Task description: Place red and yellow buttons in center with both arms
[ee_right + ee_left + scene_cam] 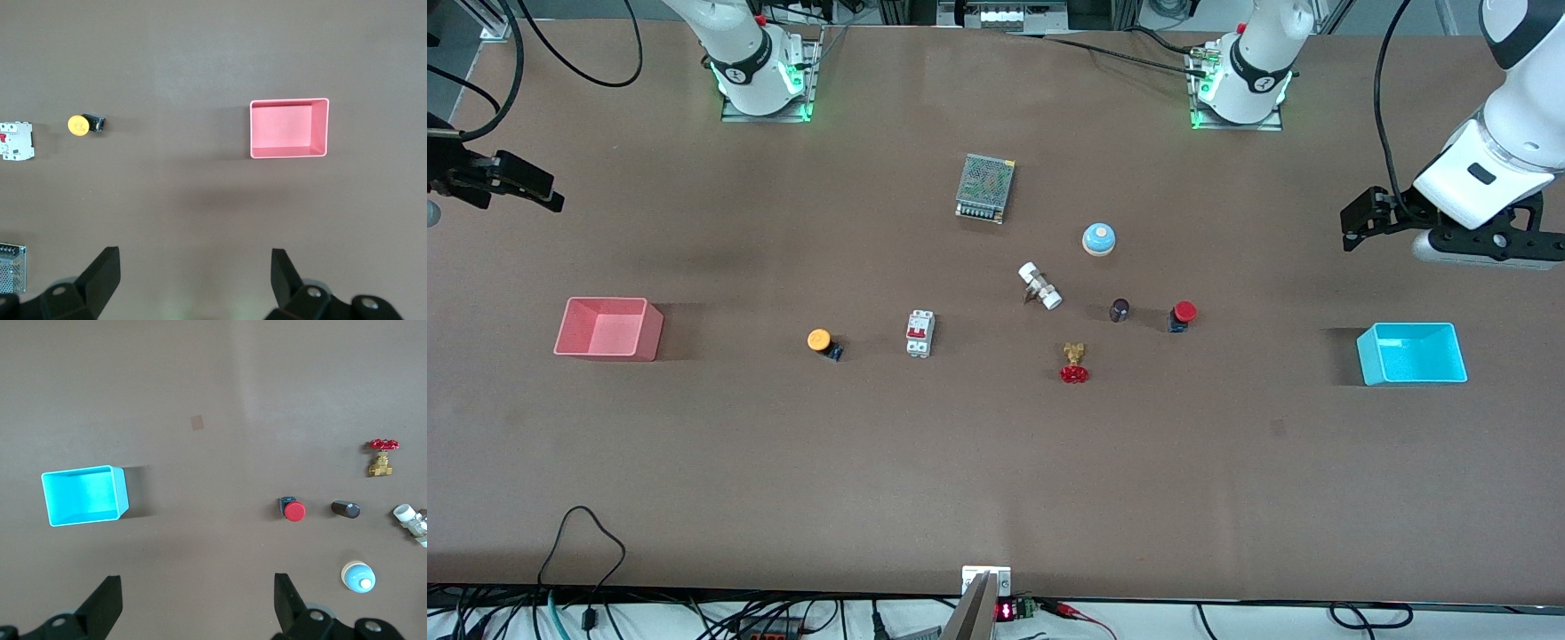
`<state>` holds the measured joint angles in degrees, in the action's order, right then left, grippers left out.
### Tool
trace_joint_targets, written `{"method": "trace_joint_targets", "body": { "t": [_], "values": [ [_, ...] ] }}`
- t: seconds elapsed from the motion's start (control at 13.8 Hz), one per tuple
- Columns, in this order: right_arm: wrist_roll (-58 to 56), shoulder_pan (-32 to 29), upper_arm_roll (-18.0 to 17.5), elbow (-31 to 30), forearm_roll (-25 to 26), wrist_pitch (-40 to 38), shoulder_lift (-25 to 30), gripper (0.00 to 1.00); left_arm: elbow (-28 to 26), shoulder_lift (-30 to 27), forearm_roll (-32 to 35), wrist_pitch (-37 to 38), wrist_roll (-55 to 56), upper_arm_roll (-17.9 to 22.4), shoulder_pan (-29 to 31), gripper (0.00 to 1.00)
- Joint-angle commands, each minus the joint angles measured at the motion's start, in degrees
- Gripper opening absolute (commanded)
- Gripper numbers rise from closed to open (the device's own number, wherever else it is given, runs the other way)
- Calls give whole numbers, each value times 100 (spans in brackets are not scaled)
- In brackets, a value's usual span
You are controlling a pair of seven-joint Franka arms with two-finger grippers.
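The red button (1184, 313) stands upright on the brown tabletop (996, 427), toward the left arm's end of the parts cluster; it also shows in the left wrist view (293, 511). The yellow button (821, 341) lies on its side toward the right arm's end, and shows in the right wrist view (81, 125). My left gripper (1356, 222) is up over the table's left-arm end, open and empty (198, 600). My right gripper (534, 188) is up over the table's right-arm end, open and empty (193, 280).
A blue bin (1412, 354) stands at the left arm's end, a pink bin (608, 328) at the right arm's end. Between the buttons lie a circuit breaker (920, 333), white fitting (1040, 285), dark cylinder (1120, 310), brass valve (1074, 363), blue bell (1099, 238) and power supply (985, 188).
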<state>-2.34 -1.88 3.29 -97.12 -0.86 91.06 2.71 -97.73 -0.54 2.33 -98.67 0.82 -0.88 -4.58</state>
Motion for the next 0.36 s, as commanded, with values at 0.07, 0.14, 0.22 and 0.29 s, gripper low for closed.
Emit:
{"method": "trace_joint_targets", "body": {
  "t": [0.07,0.14,0.22,0.29],
  "values": [
    [-3,-41,-65,-35,51,-35,194,100,26,-8,136,-21,50,17,1,100],
    [-3,-41,-65,-35,51,-44,195,100,26,1,136,-12,50,17,1,100],
    [5,-41,-65,-35,51,-44,195,100,26,-8,136,-12,50,17,1,100],
    [6,-41,-65,-35,51,-44,195,100,26,-8,136,-12,50,17,-8,100]
  ]
}}
